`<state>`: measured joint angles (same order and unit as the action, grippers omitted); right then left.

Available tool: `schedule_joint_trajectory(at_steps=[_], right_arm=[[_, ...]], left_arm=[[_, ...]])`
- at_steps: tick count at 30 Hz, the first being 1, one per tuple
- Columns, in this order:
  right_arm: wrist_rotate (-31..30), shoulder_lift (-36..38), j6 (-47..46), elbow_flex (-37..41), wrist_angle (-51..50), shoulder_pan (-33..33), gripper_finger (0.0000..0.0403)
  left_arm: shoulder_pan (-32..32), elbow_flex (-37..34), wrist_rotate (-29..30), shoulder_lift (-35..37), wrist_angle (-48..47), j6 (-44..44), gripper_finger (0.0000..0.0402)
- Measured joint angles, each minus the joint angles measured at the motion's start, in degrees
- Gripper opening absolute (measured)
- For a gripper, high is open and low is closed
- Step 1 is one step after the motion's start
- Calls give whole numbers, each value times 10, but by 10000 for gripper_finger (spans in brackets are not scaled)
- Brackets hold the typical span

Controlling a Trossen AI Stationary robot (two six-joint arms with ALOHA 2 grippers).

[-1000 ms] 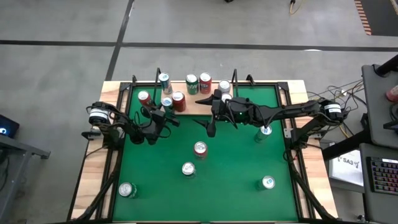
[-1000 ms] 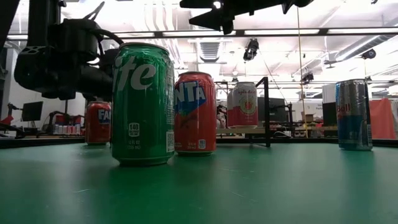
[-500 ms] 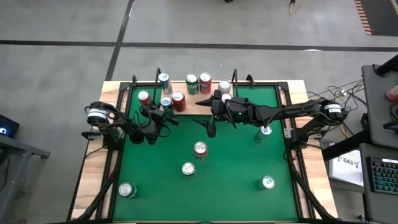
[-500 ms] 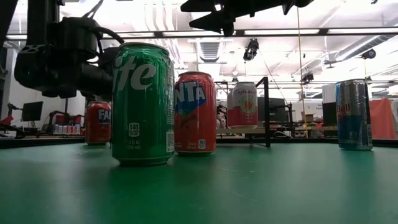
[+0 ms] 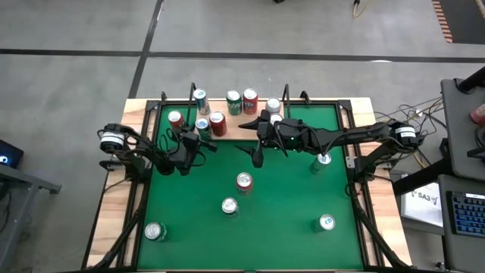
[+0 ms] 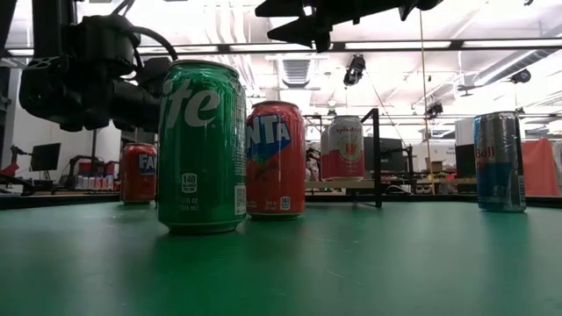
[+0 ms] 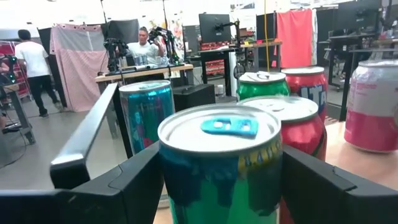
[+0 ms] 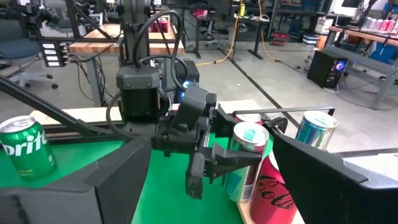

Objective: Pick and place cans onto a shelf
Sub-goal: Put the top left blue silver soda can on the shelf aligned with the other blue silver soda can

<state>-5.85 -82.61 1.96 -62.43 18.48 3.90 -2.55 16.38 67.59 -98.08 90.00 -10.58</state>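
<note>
The shelf [image 5: 236, 126] is a light-wood board at the table's far edge. On it stand several cans, among them a red one [image 5: 176, 118], a green one [image 5: 234, 101] and a white one [image 5: 273, 105]. At the shelf's near left edge my left gripper [image 5: 201, 135] is shut on a green-blue can [image 7: 217, 168] with a silver top and a blue tab. My right gripper [image 5: 253, 140] hangs open high over the shelf's near edge, right of that can, with nothing between its fingers. Its wrist view looks at the held can [image 8: 247, 149]. My left gripper pinches the can's upper wall [image 7: 166, 180], just under the rim, between its two fingers [image 7: 127, 180]. The fingers come in level from the table's left, one on each side. The can stands upright. Whether its base rests on the shelf, I cannot tell.
Loose cans stand on the green table: a red one [image 5: 244, 181], a silver one [image 5: 229, 205], a green one [image 5: 155, 231] and two at the right [image 5: 326, 222] [image 5: 323, 159]. Black wire uprights [image 5: 286, 92] rise at the shelf's ends. A red can [image 5: 217, 121] stands right beside the held one.
My left gripper has risen slightly in the low view, still shut on the can. My right gripper has kept still.
</note>
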Motion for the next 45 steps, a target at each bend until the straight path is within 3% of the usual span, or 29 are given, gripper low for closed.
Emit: schedule_joint_trajectory(at_steps=[16,24,33,38,42,45], right_arm=[[-2,0,0,0,0,0,327],[-2,0,0,0,0,0,327],[3,0,-13,0,-12,0,327],[3,0,-22,-33,-94,0,327],[3,0,-24,-64,-166,0,327],[3,0,-24,-85,-210,0,327]], left_arm=[[0,0,-1,57,0,-26,265],[8,0,-8,120,0,-63,265],[100,0,-28,228,-26,-188,263],[181,11,-90,274,-169,-172,240],[204,58,-197,305,-410,-73,204],[203,124,-217,318,-614,-10,169]])
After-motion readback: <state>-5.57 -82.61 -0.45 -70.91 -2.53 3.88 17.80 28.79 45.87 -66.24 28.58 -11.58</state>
